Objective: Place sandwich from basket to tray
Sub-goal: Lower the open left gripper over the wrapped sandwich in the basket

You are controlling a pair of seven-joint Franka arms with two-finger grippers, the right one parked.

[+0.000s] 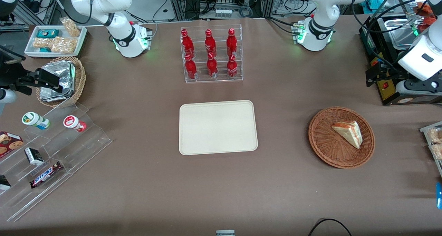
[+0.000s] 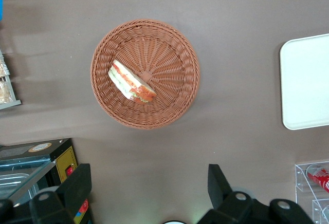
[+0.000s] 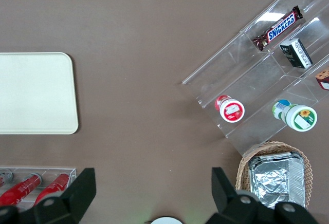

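Sandwich seen lying in basket, well apart from tray; pincer held wide and empty, raised above counter near basket

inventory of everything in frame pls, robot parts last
sandwich: 1, white bread with red-green filling, in the basket
basket: 1, reddish-brown wicker, toward the working arm's end
tray: 1, cream, mid-table
bottles: 6, red, in a clear rack, farther from the front camera than the tray
foil packets: silver, in a tan basket, toward the parked arm's end
Snickers bar: 1, brown, on a clear stepped stand
gripper: left arm's, open, raised above bare table beside the basket
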